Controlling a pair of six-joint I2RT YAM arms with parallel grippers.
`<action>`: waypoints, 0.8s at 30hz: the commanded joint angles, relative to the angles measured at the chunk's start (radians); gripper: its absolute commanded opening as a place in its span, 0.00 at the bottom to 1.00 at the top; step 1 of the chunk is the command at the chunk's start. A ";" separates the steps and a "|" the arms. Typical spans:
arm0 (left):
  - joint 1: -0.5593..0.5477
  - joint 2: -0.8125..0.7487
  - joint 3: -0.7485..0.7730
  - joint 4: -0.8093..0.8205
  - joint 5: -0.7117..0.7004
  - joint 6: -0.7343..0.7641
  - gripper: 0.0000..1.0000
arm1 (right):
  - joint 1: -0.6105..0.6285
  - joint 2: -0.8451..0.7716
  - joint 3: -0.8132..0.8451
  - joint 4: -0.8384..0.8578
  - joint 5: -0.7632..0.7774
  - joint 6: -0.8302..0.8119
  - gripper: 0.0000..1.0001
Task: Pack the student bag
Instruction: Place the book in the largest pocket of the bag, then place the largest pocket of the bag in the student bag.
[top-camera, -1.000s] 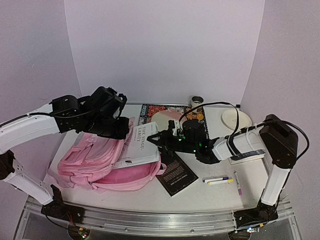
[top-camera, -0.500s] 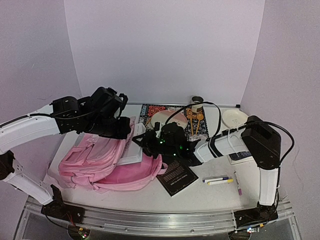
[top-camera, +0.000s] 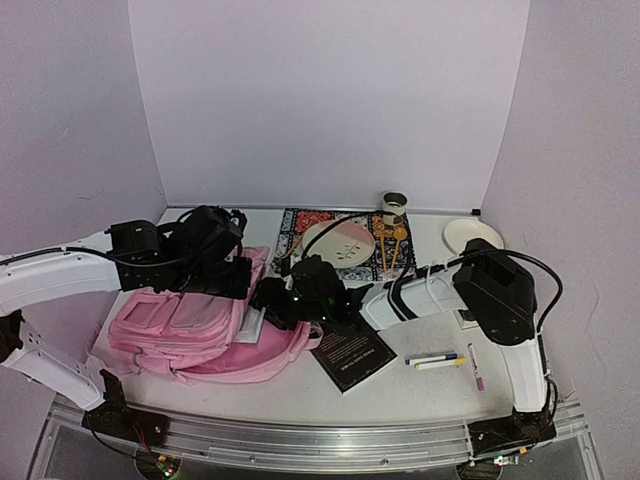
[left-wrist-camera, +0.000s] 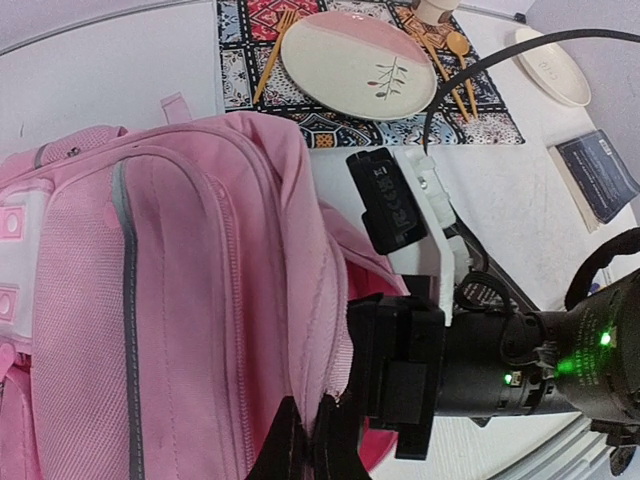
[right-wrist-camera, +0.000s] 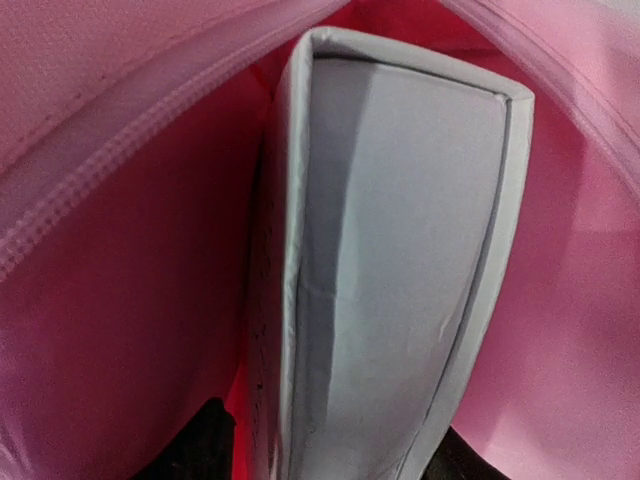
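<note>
The pink student bag (top-camera: 180, 325) lies at the left of the table, its opening facing right. My left gripper (left-wrist-camera: 310, 440) is shut on the pink fabric edge of the bag's opening (left-wrist-camera: 325, 330) and holds it up. My right gripper (top-camera: 275, 298) is shut on a white book (right-wrist-camera: 390, 270) and sits at the bag's mouth. In the right wrist view the book is surrounded by the bag's pink lining (right-wrist-camera: 120, 300). In the top view only a sliver of the book (top-camera: 252, 322) shows.
A black booklet (top-camera: 352, 350) lies right of the bag. Two markers (top-camera: 435, 360) and a pen (top-camera: 474, 366) lie at front right. A placemat with a pink plate (top-camera: 340, 240), cutlery and a cup (top-camera: 394, 207) is behind. A white dish (top-camera: 470, 235) is at far right.
My right gripper has moved left with the white book, carrying it from above the bag into the bag's opening. My left gripper has lowered slightly, still holding the opening's edge.
</note>
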 joint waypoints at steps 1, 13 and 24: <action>0.004 -0.046 -0.059 0.032 -0.101 -0.004 0.00 | 0.003 -0.042 0.004 -0.067 -0.069 -0.117 0.62; 0.024 -0.035 -0.142 0.024 -0.153 0.000 0.00 | 0.004 -0.190 -0.098 -0.235 -0.128 -0.332 0.79; 0.029 0.001 -0.199 0.031 -0.120 -0.004 0.10 | -0.045 -0.429 -0.334 -0.469 0.007 -0.500 0.89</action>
